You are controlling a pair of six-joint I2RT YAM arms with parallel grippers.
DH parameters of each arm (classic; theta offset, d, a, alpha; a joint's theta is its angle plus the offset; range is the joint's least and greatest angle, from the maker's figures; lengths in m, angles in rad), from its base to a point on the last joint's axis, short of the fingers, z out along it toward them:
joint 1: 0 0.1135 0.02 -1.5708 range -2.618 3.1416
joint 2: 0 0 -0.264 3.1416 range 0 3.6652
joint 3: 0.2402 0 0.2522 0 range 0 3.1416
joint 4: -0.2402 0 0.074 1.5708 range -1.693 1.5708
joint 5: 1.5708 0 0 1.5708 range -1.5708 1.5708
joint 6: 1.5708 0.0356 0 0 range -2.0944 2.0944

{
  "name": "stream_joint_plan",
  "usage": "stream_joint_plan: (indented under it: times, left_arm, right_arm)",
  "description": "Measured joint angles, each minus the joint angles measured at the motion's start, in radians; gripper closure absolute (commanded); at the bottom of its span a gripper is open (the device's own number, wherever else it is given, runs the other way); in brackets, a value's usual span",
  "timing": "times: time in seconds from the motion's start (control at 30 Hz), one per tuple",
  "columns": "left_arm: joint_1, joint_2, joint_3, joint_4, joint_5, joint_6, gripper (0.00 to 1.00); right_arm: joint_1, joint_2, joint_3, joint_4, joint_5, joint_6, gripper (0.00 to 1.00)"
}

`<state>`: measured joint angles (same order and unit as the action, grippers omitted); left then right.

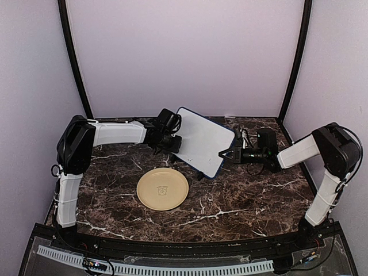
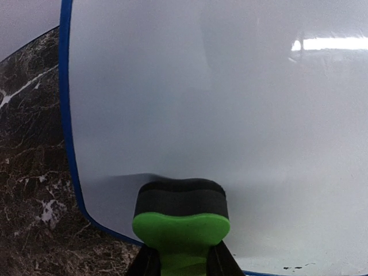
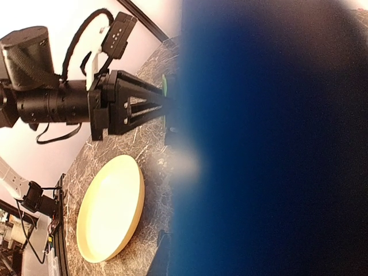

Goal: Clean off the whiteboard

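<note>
Whiteboard [image 1: 200, 141] shown in plain white, edged by a thin blue frame, eraser [image 2: 181, 227] coloured bright green over a black pad, plate [image 1: 149, 192] tinted pale tan with a small dark mark printed at its centre, table [image 1: 230, 201] patterned in dark brown marble veined with white.

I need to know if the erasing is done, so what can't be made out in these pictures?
Top view: the right end effector at the edge of the whiteboard is too small to tell open or shut.
Right wrist view: the whiteboard is a close blue blur, hiding that grip.
Left wrist view: the whiteboard runs past the right and bottom edges; black specks are too small to read.
</note>
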<state>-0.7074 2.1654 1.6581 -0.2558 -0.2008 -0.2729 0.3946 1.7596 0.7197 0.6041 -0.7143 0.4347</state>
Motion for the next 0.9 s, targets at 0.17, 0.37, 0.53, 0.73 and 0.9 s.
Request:
stream_joint_plan:
  times: [0.17,0.37,0.53,0.73,0.9]
  left_arm:
    - [0.050,0.007,0.045,-0.003,0.004,0.027,1.00]
    - [0.098,0.030,0.127,-0.010,0.056,0.058,1.00]
    - [0.105,0.042,0.166,-0.029,0.100,0.084,1.00]
    - [0.104,0.050,0.236,-0.069,0.224,0.112,1.00]
    - [0.078,0.052,0.308,-0.102,0.276,0.137,1.00]
  right_arm:
    - [0.002,0.000,0.000,0.002,-0.002,-0.008,1.00]
    - [0.004,-0.001,0.000,0.003,-0.003,-0.016,1.00]
    - [0.006,-0.004,-0.001,0.001,0.001,-0.019,1.00]
    - [0.016,-0.014,-0.002,-0.008,0.015,-0.036,1.00]
    - [0.024,-0.020,-0.002,-0.010,0.019,-0.064,1.00]
